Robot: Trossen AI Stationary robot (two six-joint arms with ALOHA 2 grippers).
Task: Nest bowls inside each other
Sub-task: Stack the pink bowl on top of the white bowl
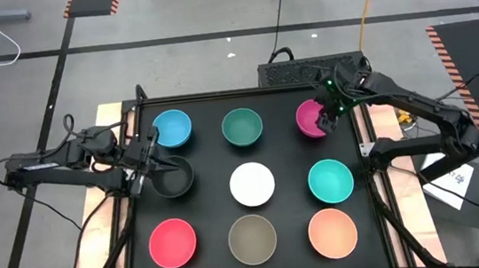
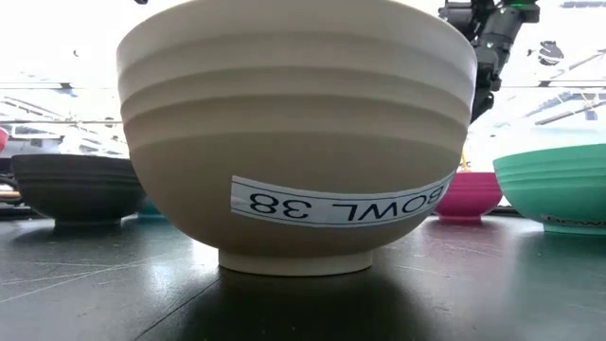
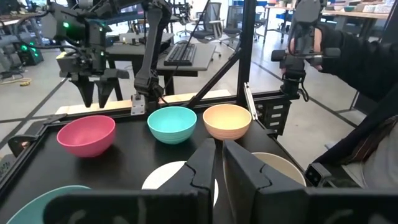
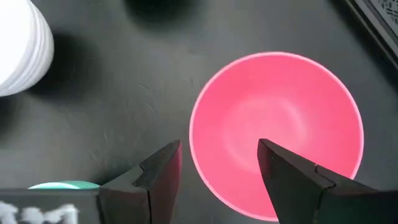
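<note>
Right gripper (image 4: 219, 163) hung wide open above magenta bowl (image 4: 277, 134) at table's far right corner, straddling rim, nothing held. Left gripper (image 1: 147, 166) shut in the air above black bowl (image 1: 173, 178), mid-left.

My left fingers (image 1: 142, 168) hover above the black bowl; my right fingers (image 1: 328, 117) hang over the magenta bowl (image 1: 311, 118).

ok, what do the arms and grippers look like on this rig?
Both arms are dark, jointed links with black cables trailing off the table. The right gripper has tapered black fingers and green lights glowing near its wrist. The left gripper has the same blocky black fingers.
</note>
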